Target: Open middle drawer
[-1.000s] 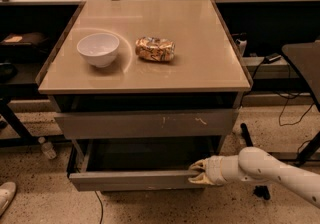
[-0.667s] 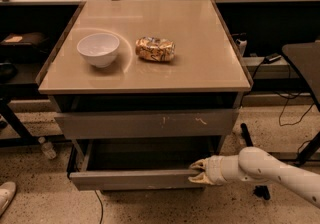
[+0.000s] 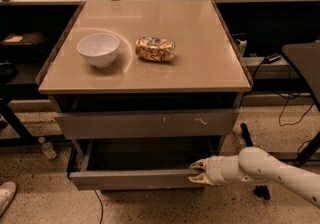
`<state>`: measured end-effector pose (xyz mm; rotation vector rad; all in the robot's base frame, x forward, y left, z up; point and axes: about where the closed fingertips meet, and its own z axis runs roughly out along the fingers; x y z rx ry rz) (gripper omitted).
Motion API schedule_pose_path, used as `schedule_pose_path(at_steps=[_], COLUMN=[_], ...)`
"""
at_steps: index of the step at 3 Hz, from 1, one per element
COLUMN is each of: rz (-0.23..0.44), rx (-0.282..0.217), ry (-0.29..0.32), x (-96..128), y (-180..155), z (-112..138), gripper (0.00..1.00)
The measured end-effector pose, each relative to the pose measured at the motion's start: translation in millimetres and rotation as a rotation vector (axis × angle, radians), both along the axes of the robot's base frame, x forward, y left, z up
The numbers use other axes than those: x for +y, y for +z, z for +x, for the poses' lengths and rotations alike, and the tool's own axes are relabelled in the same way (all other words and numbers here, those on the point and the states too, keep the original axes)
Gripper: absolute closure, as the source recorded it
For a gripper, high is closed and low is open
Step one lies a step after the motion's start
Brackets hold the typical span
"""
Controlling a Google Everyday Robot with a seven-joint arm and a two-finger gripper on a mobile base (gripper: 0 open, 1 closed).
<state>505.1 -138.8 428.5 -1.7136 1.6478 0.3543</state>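
Note:
The middle drawer (image 3: 132, 179) is the plain grey front low on the cabinet. It is pulled out part way, and its shallow grey tray (image 3: 145, 155) shows behind the front. My gripper (image 3: 193, 173) comes in from the right on a white arm (image 3: 265, 168). Its pale fingers (image 3: 200, 164) are opening at the right end of the drawer front. Above it sits the wider grey front with pale scratch marks (image 3: 150, 123), pushed in.
On the beige cabinet top (image 3: 200, 63) stand a white bowl (image 3: 98, 48) and a crumpled snack bag (image 3: 155, 49). A dark chair or table (image 3: 302, 63) is at the right, a plastic bottle (image 3: 47, 148) lies on the floor at the left, and cables (image 3: 287, 108) run along the floor.

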Motion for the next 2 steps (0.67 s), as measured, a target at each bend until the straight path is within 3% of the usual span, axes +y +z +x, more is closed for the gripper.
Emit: schedule_pose_path(at_steps=[1,2], rz=[0.034,0.069], rx=[0.037,0.092], ry=[0.025,0.061], x=[-7.3,-25.2], y=[-9.5,-12.7], z=[-20.2,-61.4], gripper=[0.12,1.0])
